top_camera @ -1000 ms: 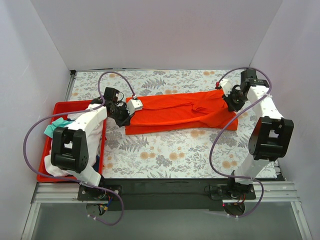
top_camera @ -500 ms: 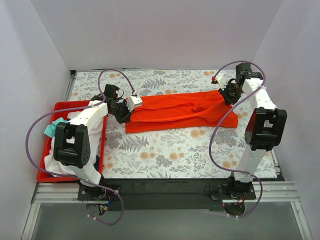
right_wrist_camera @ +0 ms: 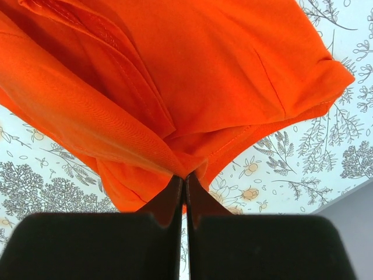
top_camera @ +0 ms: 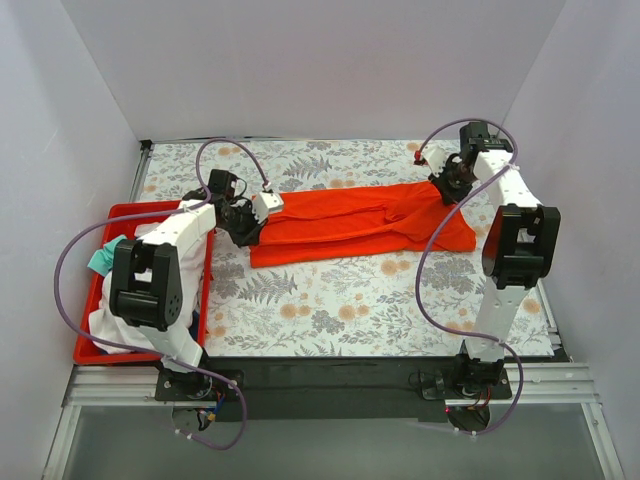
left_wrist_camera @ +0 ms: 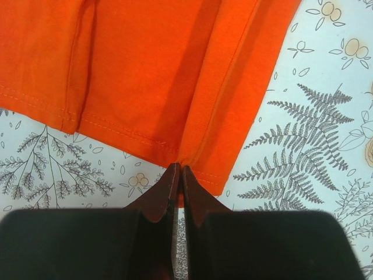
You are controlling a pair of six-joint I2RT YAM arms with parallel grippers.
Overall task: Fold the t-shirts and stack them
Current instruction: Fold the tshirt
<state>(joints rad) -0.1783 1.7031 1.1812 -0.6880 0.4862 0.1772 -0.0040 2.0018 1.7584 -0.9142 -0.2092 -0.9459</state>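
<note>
Left gripper is pinched tight on the hem corner of the orange t-shirt, and the right gripper is clamped on a bunched fold at the other end, lifted a bit off the table. So that's two arms on one shirt, stretched into a long band across the fern-print table, with white walls on three sides. One red bin sits at the left edge, holding a white shirt and a teal shirt in a heap. A wide strip of print shows between the orange shirt and the near edge; its right end lies close to the table's right side.
</note>
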